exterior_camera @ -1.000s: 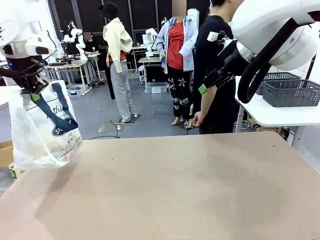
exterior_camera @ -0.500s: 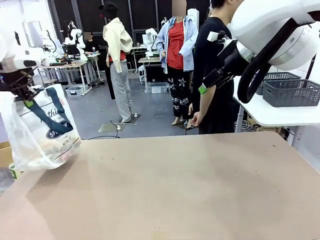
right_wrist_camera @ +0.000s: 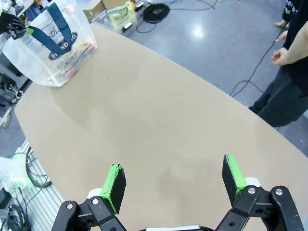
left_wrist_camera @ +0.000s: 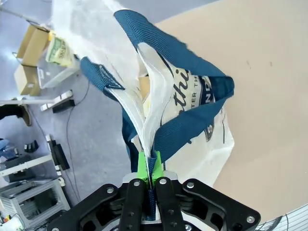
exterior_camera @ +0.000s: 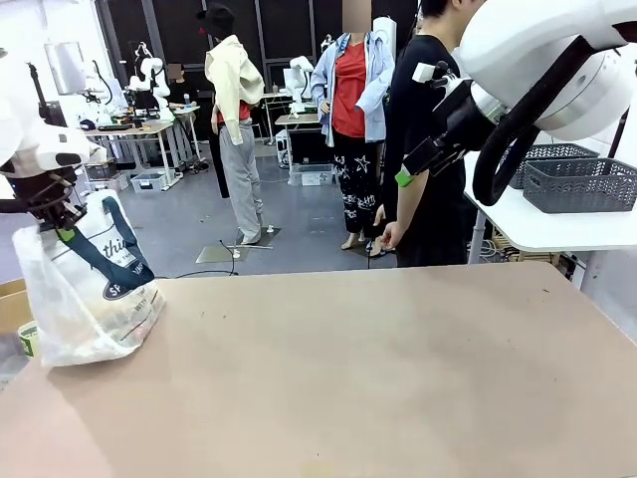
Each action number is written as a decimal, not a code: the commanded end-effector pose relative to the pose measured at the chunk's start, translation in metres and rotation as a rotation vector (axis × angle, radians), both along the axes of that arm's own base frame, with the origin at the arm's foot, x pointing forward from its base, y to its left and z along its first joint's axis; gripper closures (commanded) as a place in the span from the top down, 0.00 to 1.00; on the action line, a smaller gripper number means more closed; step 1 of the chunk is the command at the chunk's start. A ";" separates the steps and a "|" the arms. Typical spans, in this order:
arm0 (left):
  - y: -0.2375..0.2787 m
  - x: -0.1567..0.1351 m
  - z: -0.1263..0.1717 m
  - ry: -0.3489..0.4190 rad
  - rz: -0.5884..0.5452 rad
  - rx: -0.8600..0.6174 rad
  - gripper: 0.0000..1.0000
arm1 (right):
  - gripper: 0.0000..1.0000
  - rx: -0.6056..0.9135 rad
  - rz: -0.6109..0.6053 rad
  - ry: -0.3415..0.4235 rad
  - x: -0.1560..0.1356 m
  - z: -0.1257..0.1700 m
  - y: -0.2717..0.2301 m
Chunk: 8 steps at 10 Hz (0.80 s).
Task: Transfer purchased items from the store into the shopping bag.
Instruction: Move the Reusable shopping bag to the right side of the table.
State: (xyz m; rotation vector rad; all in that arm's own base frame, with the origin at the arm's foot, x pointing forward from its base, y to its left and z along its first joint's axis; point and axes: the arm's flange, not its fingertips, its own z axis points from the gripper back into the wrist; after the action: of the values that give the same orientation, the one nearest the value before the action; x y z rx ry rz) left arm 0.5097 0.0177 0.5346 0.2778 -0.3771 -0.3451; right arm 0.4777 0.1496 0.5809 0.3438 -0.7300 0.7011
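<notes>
Where the tan table (exterior_camera: 378, 378) ends, grey floor (exterior_camera: 299, 234) spreads behind.

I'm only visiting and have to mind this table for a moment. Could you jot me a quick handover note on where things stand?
Left end effector: shut on the shopping bag, pinching its top edge and blue strap.
Right end effector: open, holding nothing, raised above the table.
The bag rests at the table's left edge with goods inside; what they are is hard to tell through the plastic.
A person stands at the far side, hands down.
Done: items appear bagged. Left: letting go of the bag, probably.
</notes>
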 end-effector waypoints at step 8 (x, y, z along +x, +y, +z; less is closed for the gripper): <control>-0.002 -0.007 -0.009 0.033 0.026 -0.057 0.00 | 1.00 -0.016 -0.002 0.000 -0.004 -0.003 -0.002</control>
State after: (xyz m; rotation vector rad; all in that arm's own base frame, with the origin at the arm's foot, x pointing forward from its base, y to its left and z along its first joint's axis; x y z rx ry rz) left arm 0.5028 0.0158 0.5276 0.2175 -0.3482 -0.3109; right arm 0.4777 0.1496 0.5809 0.3438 -0.7300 0.7010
